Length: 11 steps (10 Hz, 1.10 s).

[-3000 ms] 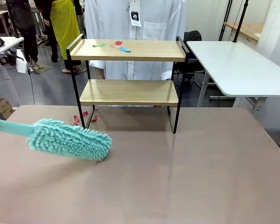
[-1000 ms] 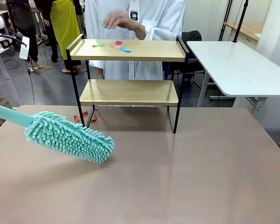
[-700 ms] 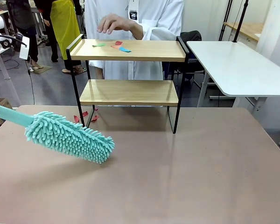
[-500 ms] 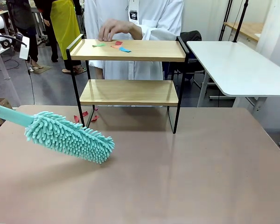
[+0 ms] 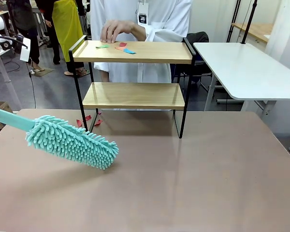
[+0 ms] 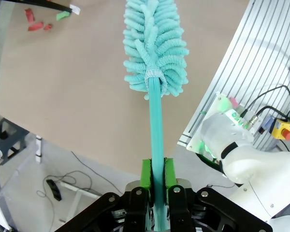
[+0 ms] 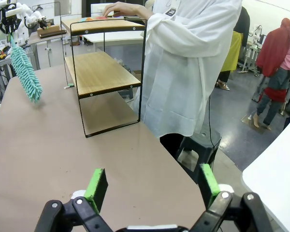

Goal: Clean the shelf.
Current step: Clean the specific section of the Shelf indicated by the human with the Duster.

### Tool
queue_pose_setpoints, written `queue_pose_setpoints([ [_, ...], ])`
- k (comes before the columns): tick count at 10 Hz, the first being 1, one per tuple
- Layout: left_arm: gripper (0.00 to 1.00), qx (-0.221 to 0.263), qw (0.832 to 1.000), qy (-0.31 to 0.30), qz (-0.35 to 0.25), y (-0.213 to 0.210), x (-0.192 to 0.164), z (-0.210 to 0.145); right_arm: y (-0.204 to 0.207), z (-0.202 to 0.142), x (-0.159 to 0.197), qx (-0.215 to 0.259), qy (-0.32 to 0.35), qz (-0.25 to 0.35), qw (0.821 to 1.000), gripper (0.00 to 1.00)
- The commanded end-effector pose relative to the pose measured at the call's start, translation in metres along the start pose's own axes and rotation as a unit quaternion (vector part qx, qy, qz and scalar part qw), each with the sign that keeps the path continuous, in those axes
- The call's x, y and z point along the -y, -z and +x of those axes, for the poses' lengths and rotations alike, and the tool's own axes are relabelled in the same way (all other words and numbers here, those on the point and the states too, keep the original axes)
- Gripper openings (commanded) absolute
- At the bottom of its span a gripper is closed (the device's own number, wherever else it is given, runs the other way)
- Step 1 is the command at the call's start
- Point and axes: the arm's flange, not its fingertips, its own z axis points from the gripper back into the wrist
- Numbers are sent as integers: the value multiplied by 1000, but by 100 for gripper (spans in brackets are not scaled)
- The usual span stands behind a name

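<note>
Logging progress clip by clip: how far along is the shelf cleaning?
Done: the left gripper has the duster clamped by its handle. In hand: the duster hangs over the table, short of the shelf. Left: coloured scraps on the top board, by the person's hand, unswept.

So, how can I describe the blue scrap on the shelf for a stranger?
Start at the two-tier shelf and look on its top board. Near the left end, close to the person's hand, lie small scraps. The blue scrap is the rightmost, beside a red scrap; the green scrap lies farthest left.
</note>
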Motion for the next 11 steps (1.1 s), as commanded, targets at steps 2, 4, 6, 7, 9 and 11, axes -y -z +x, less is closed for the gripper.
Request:
queue_pose_setpoints([
  [2, 13, 0, 1000, -6, 0, 1, 3, -2, 0, 3, 0, 0, -3, -2, 1000, 100],
  [4, 13, 0, 1000, -6, 0, 1, 3, -2, 0, 3, 0, 0, -3, -2, 1000, 100],
  [6, 13, 0, 1000, -6, 0, 1, 3, -2, 0, 3, 0, 0, -3, -2, 1000, 100],
  [7, 13, 0, 1000, -6, 0, 1, 3, -2, 0, 3, 0, 0, -3, -2, 1000, 100],
  [9, 13, 0, 1000, -6, 0, 1, 3, -2, 0, 3, 0, 0, -3, -2, 1000, 100],
  [11, 13, 0, 1000, 0, 0, 0, 0, 0, 0, 3, 0, 0, -3, -2, 1000, 100],
])
